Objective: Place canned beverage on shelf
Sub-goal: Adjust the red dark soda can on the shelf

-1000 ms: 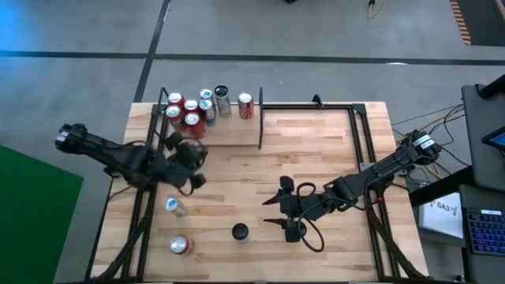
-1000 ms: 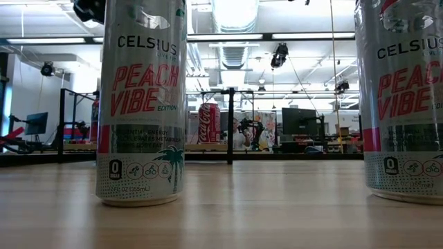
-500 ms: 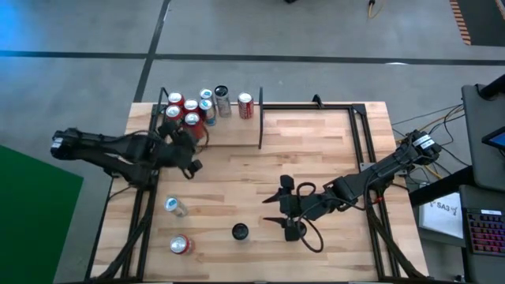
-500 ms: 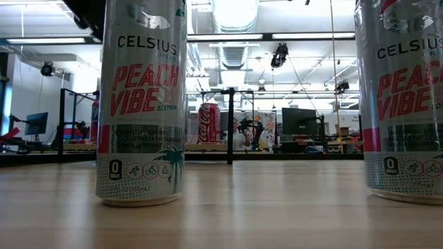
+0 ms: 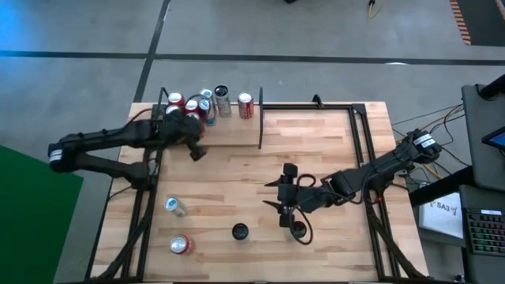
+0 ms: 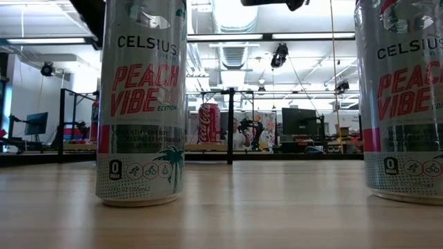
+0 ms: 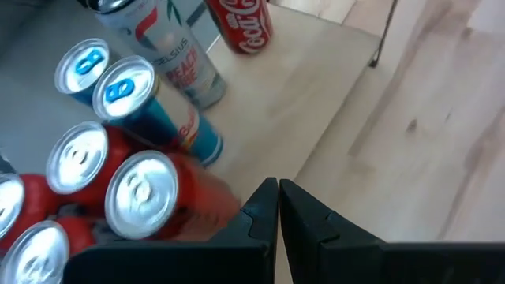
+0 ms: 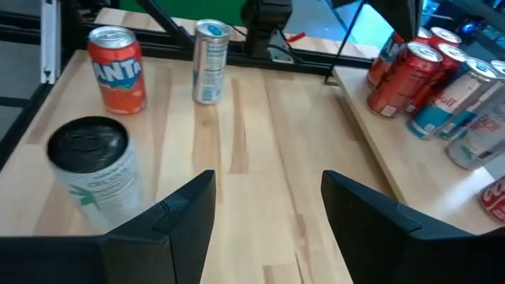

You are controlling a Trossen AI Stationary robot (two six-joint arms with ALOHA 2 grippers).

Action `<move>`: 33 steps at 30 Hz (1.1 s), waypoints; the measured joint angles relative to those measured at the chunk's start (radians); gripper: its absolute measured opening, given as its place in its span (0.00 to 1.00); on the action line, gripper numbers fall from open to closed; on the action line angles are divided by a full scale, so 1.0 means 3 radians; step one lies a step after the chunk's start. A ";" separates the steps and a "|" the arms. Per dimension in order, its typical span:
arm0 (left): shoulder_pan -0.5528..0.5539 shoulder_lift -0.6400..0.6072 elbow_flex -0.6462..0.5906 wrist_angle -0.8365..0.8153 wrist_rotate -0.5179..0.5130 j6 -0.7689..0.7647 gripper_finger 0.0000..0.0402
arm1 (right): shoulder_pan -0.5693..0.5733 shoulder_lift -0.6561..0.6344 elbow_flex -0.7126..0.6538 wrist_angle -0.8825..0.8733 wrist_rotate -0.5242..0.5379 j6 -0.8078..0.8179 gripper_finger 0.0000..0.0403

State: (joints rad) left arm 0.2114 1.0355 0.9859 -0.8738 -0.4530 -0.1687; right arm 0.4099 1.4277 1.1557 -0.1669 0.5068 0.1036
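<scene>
Left gripper [image 5: 196, 150] has moved up-frame since a second ago, now at the shelf [image 5: 233, 132] edge beside the can cluster [image 5: 189, 109], jaws fully shut, holding nothing. Right gripper [image 5: 286, 207] shifted slightly, jaws partly open and empty, near the black-topped can [image 5: 240, 232]. Counter [image 5: 316, 158] mid-frame is open. Low view: two Celsius cans [image 6: 142, 104] block part of it.

The closed left hand [image 7: 278, 207] hangs beside clustered cans [image 7: 118, 158] on the shelf [image 7: 300, 102].
</scene>
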 joint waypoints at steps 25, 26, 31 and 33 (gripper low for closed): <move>0.0721 0.0723 -0.0001 0.0238 -0.0121 0.0273 0.00 | -0.0092 -0.0003 0.0000 -0.0004 -0.0034 0.0025 0.54; 0.0733 0.0724 -0.0001 0.0235 -0.0120 0.0273 0.00 | -0.0090 -0.0003 0.0000 -0.0004 -0.0034 0.0026 0.54; 0.0746 0.0731 -0.0001 0.0210 -0.0203 0.0273 0.00 | -0.0089 -0.0003 0.0000 -0.0004 -0.0035 0.0036 0.54; 0.0748 0.0727 -0.0001 0.0210 -0.0222 0.0273 0.00 | -0.0088 -0.0003 0.0000 -0.0004 -0.0035 0.0037 0.54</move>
State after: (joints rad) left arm 0.4358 1.2536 0.9855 -0.8110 -0.5197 -0.0868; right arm 0.3836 1.4269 1.1557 -0.1680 0.4963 0.1146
